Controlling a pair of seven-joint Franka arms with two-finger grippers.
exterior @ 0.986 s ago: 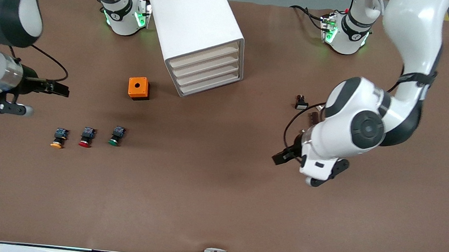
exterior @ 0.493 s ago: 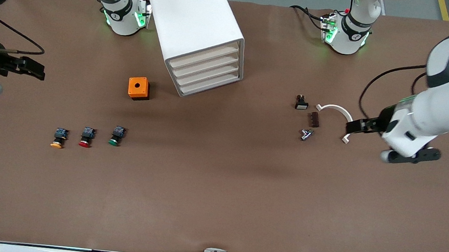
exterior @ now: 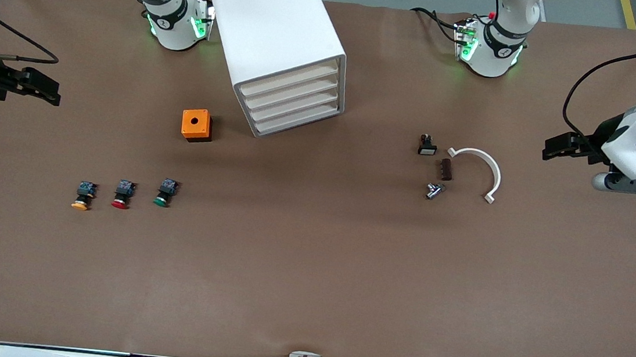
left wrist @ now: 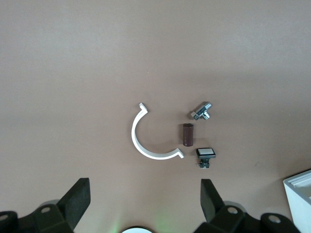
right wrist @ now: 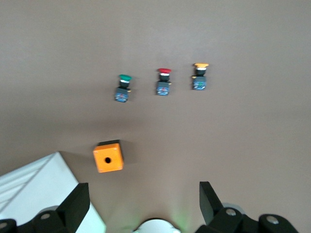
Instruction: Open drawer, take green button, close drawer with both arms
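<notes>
The white cabinet [exterior: 276, 34] stands between the two arm bases, and all four cream drawer fronts are pushed in. The drawer [exterior: 302, 122] is the lowest one, flush with the others. The green-capped button [exterior: 163, 193] lies on the table nearer the camera than the cabinet; the right wrist view also shows this button [right wrist: 123, 88]. My right gripper [exterior: 51, 92] hangs open and empty over the right arm's end of the table. Open and empty as well, my left gripper [exterior: 551, 148] hovers over the left arm's end. In each wrist view the black fingers [left wrist: 77, 200] [right wrist: 76, 204] stand wide apart over bare table.
An orange box [exterior: 196, 125] with a hole sits beside the cabinet. A red-capped button [exterior: 122, 194] and an orange-capped one [exterior: 83, 196] lie beside the green one. Toward the left arm lie a white curved clip [exterior: 486, 165], a black part [exterior: 426, 146], a brown cylinder [exterior: 445, 169] and a metal fitting [exterior: 434, 190].
The left arm has swung from over the small parts out to its end of the table, uncovering them. The right gripper has drawn back toward its end. Both stayed open.
</notes>
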